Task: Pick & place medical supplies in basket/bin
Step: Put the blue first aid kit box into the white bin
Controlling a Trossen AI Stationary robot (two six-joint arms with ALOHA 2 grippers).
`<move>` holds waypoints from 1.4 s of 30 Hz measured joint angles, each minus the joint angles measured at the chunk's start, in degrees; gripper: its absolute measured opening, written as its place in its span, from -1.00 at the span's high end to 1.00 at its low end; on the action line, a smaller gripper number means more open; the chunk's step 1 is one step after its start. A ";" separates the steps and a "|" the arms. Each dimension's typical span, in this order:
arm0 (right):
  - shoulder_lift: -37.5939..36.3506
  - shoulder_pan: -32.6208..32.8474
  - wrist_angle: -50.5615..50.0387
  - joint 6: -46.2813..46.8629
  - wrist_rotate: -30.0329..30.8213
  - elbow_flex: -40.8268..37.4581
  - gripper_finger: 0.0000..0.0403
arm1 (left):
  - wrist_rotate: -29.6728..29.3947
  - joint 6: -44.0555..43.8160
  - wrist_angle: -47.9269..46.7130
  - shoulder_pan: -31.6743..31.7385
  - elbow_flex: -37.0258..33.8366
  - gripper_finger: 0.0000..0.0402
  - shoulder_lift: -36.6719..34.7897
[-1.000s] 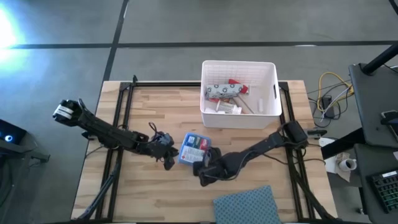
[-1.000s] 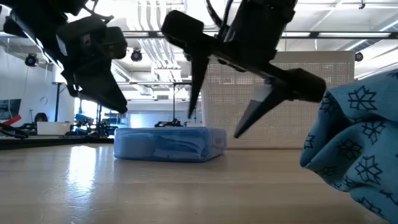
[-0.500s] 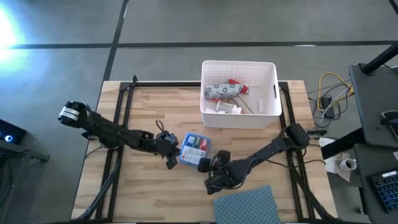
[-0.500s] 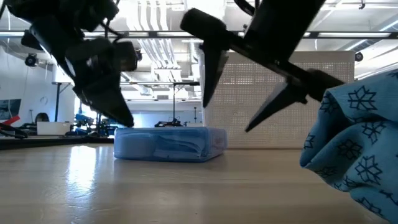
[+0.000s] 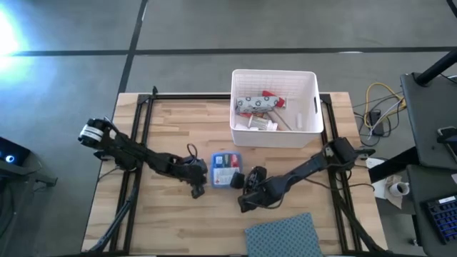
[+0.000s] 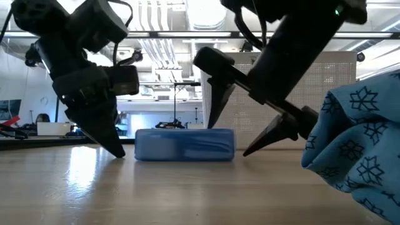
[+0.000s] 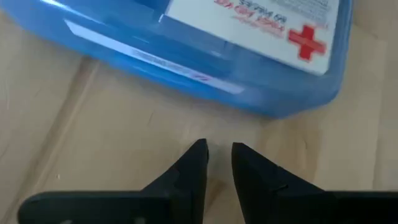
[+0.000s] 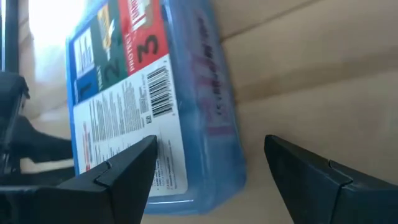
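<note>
A flat blue packet with a red-cross label (image 5: pixel 226 170) (image 6: pixel 184 145) lies on the wooden table, in front of the white bin (image 5: pixel 275 73). My left gripper (image 5: pixel 198 189) (image 7: pixel 217 152) is shut, its tips low at the table just left of the packet (image 7: pixel 205 56), with a gap between them. My right gripper (image 5: pixel 241 193) (image 8: pixel 211 142) stands open at the packet's right end (image 8: pixel 155 106). One of its fingers (image 8: pixel 118 168) is over the label and the other (image 8: pixel 305 177) is beside the packet over bare wood. Several supplies lie in the bin, among them a white patterned pouch (image 5: pixel 250 105). My right gripper comes slanting down from the table's right side. One finger (image 6: pixel 210 122) reaches the top of the packet's right end (image 6: pixel 219 132), and I cannot tell whether it touches. The other finger (image 6: pixel 262 140) points at the table beside the packet.
A blue-grey patterned cloth (image 5: pixel 282 234) (image 6: pixel 356 144) lies at the table's near edge, right of the grippers. Black frame rails (image 5: pixel 139 135) run along both sides of the table. Bare wood lies left of and in front of the packet.
Both grippers have come down toward the table. The left one has hardly moved sideways. The right one has rolled and is still moving at the packet's right end. The packet has turned square to the table and slid slightly right, still lying flat.
</note>
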 joint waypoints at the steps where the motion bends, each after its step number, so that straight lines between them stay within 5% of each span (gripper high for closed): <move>1: -0.16 -0.14 0.39 -0.51 0.20 -0.76 -0.42 | 0.32 -0.03 -0.05 0.08 -0.02 0.70 0.23; 5: -0.33 -0.71 4.08 -1.19 0.81 -3.56 -0.42 | -0.74 -0.07 -0.34 0.00 -0.07 0.70 -1.13; 11: -0.28 -1.16 16.61 -7.68 3.42 -7.55 -0.42 | -12.41 0.01 -3.21 1.41 -0.16 0.70 -8.91; 17: -0.27 -1.82 22.82 -12.36 2.24 -9.28 -0.42 | -12.18 0.40 -3.82 4.31 -0.30 0.70 -10.40; 31: -0.06 -4.31 23.04 -26.63 -4.69 -3.11 -0.42 | -8.83 0.21 2.83 5.75 1.38 0.70 2.92; 42: -8.06 -4.65 14.79 -28.87 3.07 -2.57 -0.42 | -7.40 0.81 1.62 5.64 0.64 0.70 1.72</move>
